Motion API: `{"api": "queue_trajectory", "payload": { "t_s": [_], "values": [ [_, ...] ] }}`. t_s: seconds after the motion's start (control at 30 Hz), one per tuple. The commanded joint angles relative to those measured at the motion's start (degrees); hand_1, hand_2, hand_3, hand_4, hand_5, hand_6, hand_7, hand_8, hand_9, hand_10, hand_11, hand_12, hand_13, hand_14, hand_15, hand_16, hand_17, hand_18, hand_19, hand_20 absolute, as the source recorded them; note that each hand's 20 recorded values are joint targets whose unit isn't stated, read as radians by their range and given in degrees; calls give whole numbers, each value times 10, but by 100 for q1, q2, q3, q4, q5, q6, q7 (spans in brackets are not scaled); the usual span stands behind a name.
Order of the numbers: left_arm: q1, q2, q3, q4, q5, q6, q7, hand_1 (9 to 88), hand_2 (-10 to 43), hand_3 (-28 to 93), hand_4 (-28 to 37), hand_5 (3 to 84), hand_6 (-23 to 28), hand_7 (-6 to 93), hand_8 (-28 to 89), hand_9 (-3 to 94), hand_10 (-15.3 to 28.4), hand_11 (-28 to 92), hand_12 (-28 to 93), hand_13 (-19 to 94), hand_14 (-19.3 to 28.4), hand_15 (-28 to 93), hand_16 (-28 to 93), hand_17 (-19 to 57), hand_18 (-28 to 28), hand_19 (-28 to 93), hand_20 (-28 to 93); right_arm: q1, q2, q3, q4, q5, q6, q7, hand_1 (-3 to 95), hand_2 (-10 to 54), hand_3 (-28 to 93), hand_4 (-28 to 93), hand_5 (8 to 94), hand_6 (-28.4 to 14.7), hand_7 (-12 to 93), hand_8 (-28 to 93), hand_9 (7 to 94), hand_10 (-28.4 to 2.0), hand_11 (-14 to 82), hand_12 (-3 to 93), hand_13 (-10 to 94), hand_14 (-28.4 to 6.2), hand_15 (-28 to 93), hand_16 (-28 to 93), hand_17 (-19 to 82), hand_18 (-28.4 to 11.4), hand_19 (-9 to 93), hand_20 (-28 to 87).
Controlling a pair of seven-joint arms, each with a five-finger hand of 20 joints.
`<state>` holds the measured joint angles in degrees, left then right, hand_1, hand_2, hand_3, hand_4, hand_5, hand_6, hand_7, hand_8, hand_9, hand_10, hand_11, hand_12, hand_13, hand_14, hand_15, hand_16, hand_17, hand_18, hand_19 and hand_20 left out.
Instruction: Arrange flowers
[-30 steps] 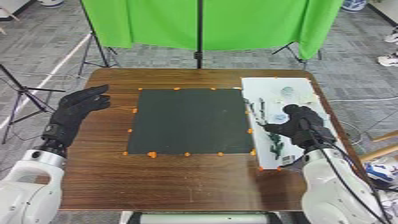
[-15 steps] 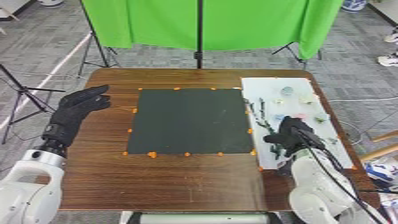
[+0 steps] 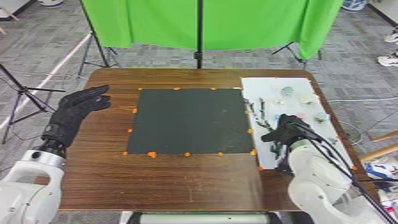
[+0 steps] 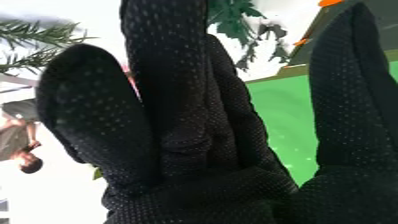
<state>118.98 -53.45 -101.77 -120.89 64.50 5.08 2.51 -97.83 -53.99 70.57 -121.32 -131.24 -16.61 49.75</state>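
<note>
Here in the head view, the left hand [image 3: 83,102] hangs over the left side of the brown desk [image 3: 178,185], released, its fingers loosely extended. Across at the right, the right hand [image 3: 284,132] is over the nearer half of the white board [image 3: 257,85], its arm coming up from the bottom edge. The dark leafy stems [image 3: 261,117] lie on the board along its left side, just beside that hand, and farther up sit a pale blue bloom [image 3: 287,91] and a pale yellowish bloom [image 3: 307,100]. The dark mat [image 3: 191,120] spreads out between the hands, orange markers along its edges.

Over to the right wrist view: the right hand is partly closed, fingers curled in, thumb well apart. Beyond the fingers come broad green leaves [image 4: 233,22] and a needle-leaved sprig [image 4: 35,37], both against white, with the green curtain [image 4: 280,112] behind.
</note>
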Motion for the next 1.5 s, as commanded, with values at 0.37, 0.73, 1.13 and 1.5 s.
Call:
{"api": "queue_trajectory", "payload": {
  "t_s": [0.37,0.73,1.13,1.5],
  "values": [
    [60,-12,-15,-27,49,3,-115,323,-12,597,-166,438,56,100,-47,423,153,179,135,357,199,223,-9,70,126,128,157,14,-197,-366,543,-278,58,222,450,-95,523,-170,677,-141,86,-57,841,-204,138,146,937,-23,428,142,766,-10,932,-248],
    [47,-41,-22,-29,42,-4,-119,325,-12,596,-166,439,56,99,-47,423,154,179,134,356,200,222,-8,70,126,127,156,-103,-289,-658,964,-644,956,-62,936,-95,-267,405,727,-94,207,214,935,-120,166,397,937,5,530,133,769,-5,881,120],
    [76,-27,-45,-36,-33,-2,-111,326,-12,596,-165,438,56,99,-47,421,153,178,135,355,198,219,-8,70,125,122,154,-321,-92,-49,644,-230,1547,-194,946,-95,-240,536,732,-72,352,218,922,-123,267,413,937,10,595,146,798,-14,786,450],
    [54,23,-34,-15,-64,-10,-107,327,-11,596,-165,439,57,99,-47,421,155,176,134,355,199,219,-7,69,125,121,154,-410,123,604,-152,242,2126,-396,946,-95,-254,573,727,-74,370,218,915,-127,294,409,937,11,606,147,804,-16,786,473]
  ]
}}
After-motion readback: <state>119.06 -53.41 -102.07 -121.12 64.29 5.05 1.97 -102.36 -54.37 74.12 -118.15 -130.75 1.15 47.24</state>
